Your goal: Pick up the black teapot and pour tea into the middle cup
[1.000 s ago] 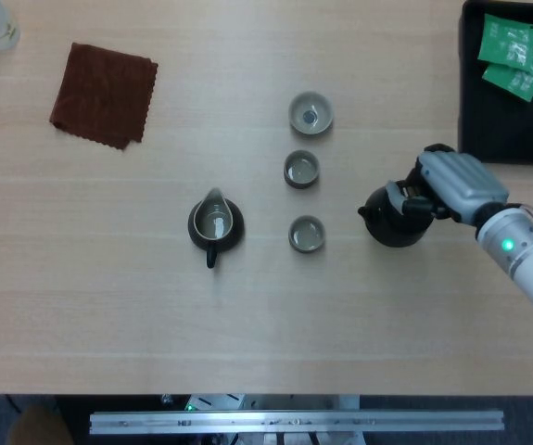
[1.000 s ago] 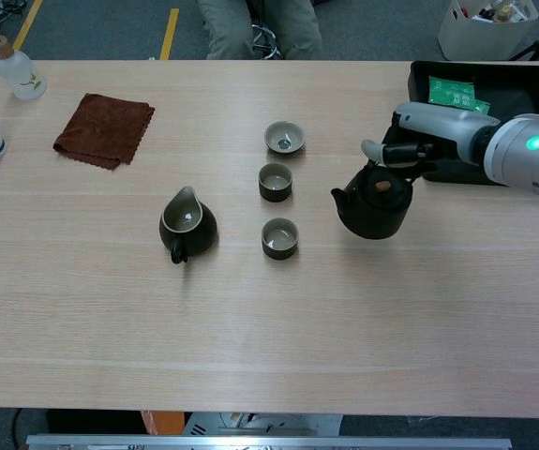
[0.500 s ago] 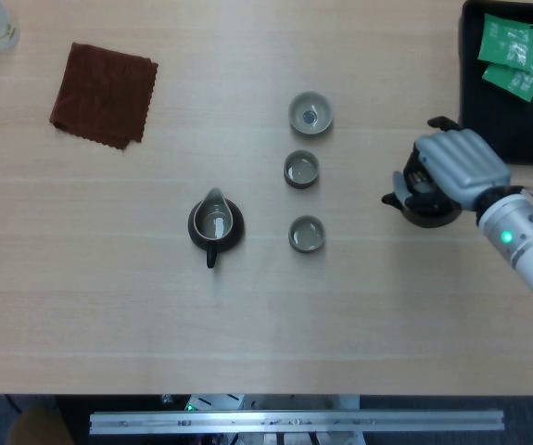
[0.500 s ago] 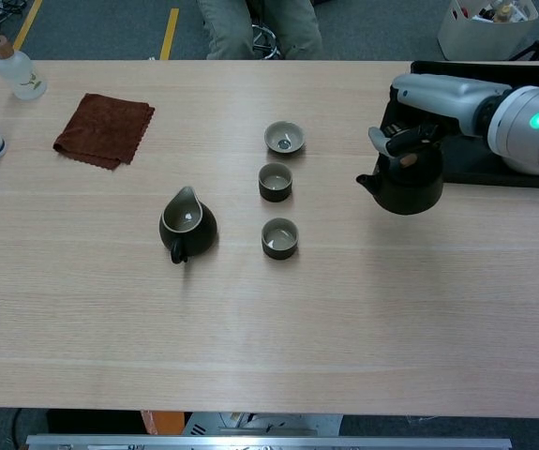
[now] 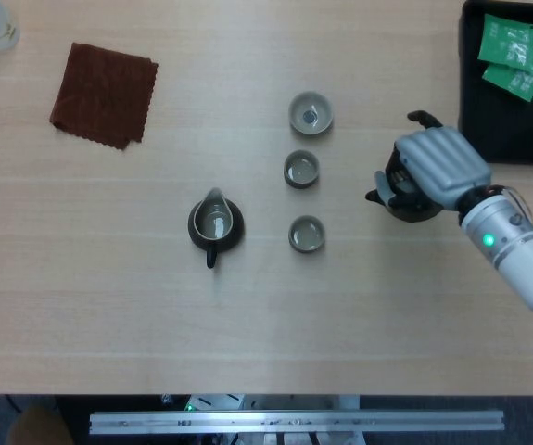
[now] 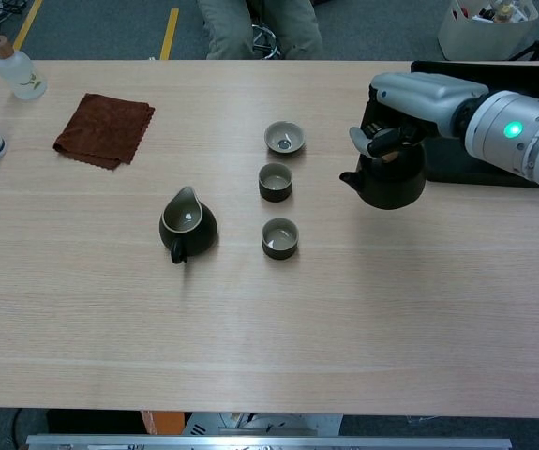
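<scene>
My right hand (image 5: 436,167) (image 6: 402,111) grips the black teapot (image 6: 386,181) (image 5: 405,201) from above and holds it off the table, spout pointing left. The teapot hangs to the right of a row of three small cups. The middle cup (image 5: 301,170) (image 6: 275,181) sits between the far cup (image 5: 310,112) (image 6: 285,138) and the near cup (image 5: 307,234) (image 6: 279,238). All three cups look to hold some liquid. My left hand is not visible in either view.
A dark pitcher (image 5: 215,223) (image 6: 187,223) stands left of the cups. A brown cloth (image 5: 103,94) (image 6: 105,129) lies at the far left, with bottles (image 6: 15,68) near the corner. A black tray (image 5: 507,93) with green packets (image 5: 512,54) sits behind the right hand.
The right hand has lifted the teapot off the table, then carried it left, closer to the cups. Cups and pitcher have stayed put.
</scene>
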{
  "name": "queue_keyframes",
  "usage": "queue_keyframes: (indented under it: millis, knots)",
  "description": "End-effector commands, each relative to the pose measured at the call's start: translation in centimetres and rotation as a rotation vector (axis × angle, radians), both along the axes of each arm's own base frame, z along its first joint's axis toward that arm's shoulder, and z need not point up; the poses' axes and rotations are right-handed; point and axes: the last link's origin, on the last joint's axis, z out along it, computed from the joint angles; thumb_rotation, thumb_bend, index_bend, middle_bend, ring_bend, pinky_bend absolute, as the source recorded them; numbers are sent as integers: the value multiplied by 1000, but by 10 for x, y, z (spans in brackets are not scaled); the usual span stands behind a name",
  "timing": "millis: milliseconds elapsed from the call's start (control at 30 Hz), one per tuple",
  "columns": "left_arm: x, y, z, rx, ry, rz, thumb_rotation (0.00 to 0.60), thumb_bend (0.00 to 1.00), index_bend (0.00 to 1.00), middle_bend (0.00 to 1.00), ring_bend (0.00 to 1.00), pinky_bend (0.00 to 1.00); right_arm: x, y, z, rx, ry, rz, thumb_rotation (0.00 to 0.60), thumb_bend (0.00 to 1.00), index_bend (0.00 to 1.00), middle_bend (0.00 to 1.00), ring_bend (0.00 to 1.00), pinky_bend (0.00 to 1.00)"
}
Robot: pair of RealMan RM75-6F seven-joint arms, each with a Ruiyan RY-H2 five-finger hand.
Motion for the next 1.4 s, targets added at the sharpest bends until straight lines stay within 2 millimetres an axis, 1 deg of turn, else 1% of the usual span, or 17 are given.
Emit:
queue_keyframes:
  millis: [33, 333, 500, 733, 1133, 1400]
  knots:
    - [1, 1, 0, 1, 1, -1, 600, 358, 179, 107, 94, 122, 4, 0, -6, -7, 9, 35, 467, 572, 972, 886, 886, 99]
    - [4, 0, 0, 8, 5, -5, 600, 358, 179, 107, 94, 122, 19, -2, -27, -27, 58, 131, 466, 562, 972, 884, 884, 99]
    - [6, -2, 2, 14, 8, -6, 600, 358, 179, 108, 94, 122, 27, -8, -36, -63, 85, 175, 468, 562, 972, 883, 882, 99]
    - [8, -5, 4, 24, 7, -8, 600, 358, 179, 108, 94, 122, 40, -21, -49, -97, 107, 192, 468, 562, 972, 882, 882, 99]
    - [11, -9, 7, 32, 7, -8, 600, 358, 179, 108, 94, 122, 51, -38, -71, -131, 158, 201, 468, 562, 972, 882, 881, 99]
    - [11, -11, 8, 37, 8, -3, 600, 358, 179, 109, 94, 122, 63, -42, -89, -134, 155, 215, 467, 561, 972, 882, 881, 99]
